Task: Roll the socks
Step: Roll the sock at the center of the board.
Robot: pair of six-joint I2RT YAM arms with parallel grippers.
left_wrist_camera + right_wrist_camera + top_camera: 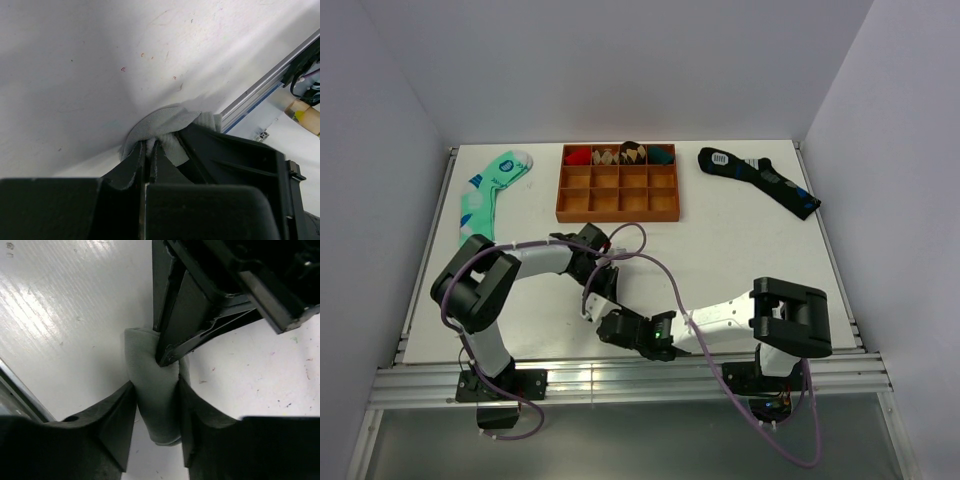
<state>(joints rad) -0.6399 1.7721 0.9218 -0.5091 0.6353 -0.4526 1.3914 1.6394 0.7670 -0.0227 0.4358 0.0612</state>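
- Top view: the white label [718,157] on the long navy sock [770,183] is showing too small to read; an orange plastic compartment tray [618,217] is holding rolled socks [620,155] in its back row
- Left wrist: the left gripper [150,150] is pinching the small light-grey knit socks [160,122] near the table's metal edge rail [260,86]
- Right wrist: the right gripper [156,412] is squeezing them from both sides

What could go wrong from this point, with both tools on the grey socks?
1. The left tool pinches only a small fold of the grey socks; the fabric may slip out and the roll loosen.
2. The right tool grips the same bundle right beside the left tool's tip; the two may collide.
3. The metal rail at the table's edge is close; a dropped bundle might go over it.
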